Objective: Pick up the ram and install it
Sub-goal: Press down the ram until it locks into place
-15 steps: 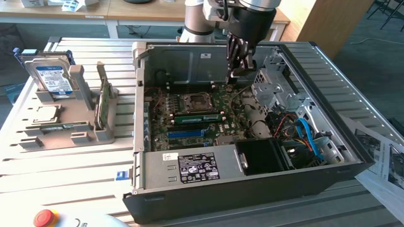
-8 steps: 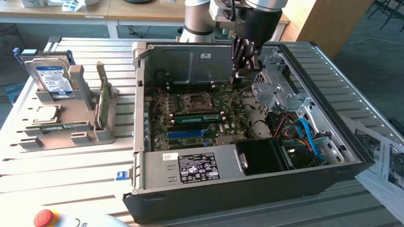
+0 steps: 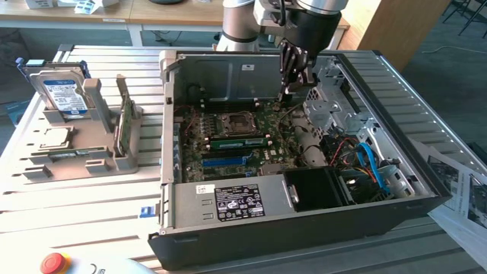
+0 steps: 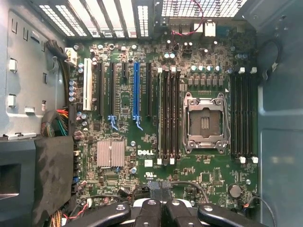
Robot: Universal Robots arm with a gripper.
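Your gripper [image 3: 293, 84] hangs over the open PC case [image 3: 228, 74], jaws clenched on nothing. A green ram stick [image 3: 237, 142] sits slotted beside the CPU socket [image 3: 232, 123], blue cables [image 3: 369, 162] bunched nearby.

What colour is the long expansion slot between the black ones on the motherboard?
Blue. The slot shows best in the wrist view.

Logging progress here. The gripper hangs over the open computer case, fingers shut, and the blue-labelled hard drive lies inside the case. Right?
Not quite. The hard drive stands upright in the grey holder at the exterior view's left, outside the case, as the exterior view shows. The rest holds: the gripper hangs over the open case, fingers shut.
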